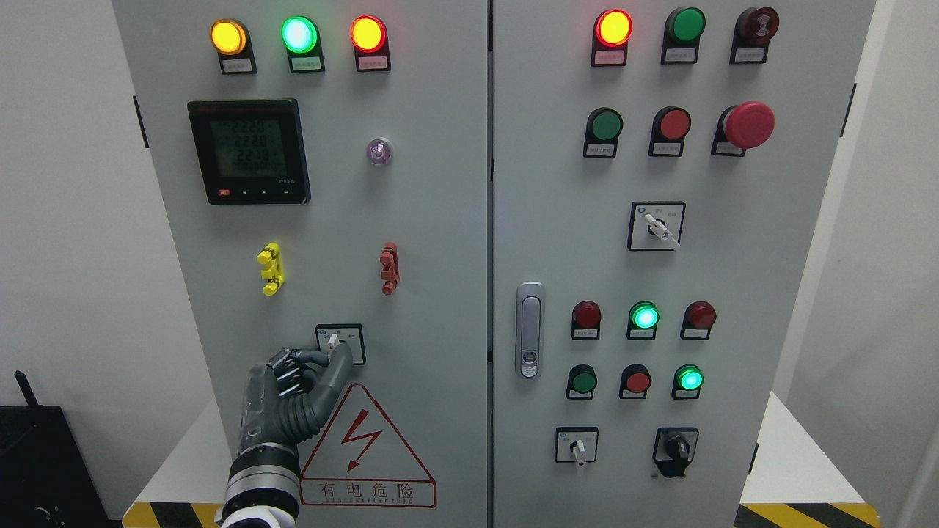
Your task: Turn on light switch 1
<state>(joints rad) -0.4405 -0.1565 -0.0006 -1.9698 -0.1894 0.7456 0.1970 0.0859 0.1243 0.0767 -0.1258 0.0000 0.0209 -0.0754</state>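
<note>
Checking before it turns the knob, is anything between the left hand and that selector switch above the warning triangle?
Nothing visible. The left hand is already at the selector switch, fingers reaching its lower edge; only bare cabinet door surrounds it.

The left hand point(293, 389) reaches up, fingertips point(339, 361) at the selector switch point(334, 340) on the cabinet's left door point(411, 220).

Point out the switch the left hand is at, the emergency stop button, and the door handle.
rotary switch point(334, 339), head view, on its white lever
left hand point(293, 392), head view, on the palm
emergency stop button point(749, 124), head view, on the red cap
door handle point(530, 326), head view, mid-handle
</note>
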